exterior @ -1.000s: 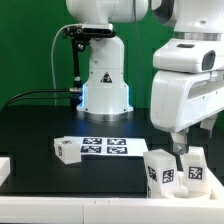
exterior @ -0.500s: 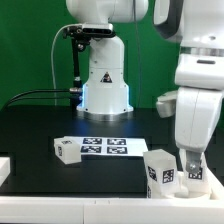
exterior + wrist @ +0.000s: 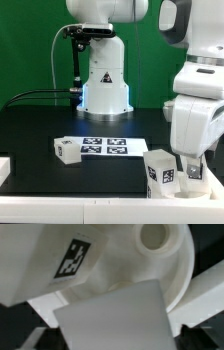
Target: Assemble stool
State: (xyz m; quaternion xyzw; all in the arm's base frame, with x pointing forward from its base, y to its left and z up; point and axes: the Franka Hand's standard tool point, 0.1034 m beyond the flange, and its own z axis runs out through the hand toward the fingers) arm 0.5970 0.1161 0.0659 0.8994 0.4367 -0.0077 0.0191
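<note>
My gripper (image 3: 187, 166) is low at the front of the exterior view's right, among white stool parts. A chunky tagged part (image 3: 160, 172) stands just beside it, and another tagged part (image 3: 198, 173) is on its other side. In the wrist view the gripper (image 3: 122, 340) has a flat white stool part (image 3: 115, 314) between its open dark fingers (image 3: 40, 340), not gripped yet. Behind it is the round seat (image 3: 160, 246) and a tagged white face (image 3: 75, 258). A loose leg (image 3: 68, 150) lies beside the marker board (image 3: 108, 147).
The robot's white base (image 3: 103, 85) stands at the back with a black cable. A white block (image 3: 4, 166) sits at the edge of the exterior view's left. The table's white front edge (image 3: 80, 208) runs close below the parts.
The arm has swung toward the exterior view's right and come lower over the parts there. The parts on the table have not visibly moved.
</note>
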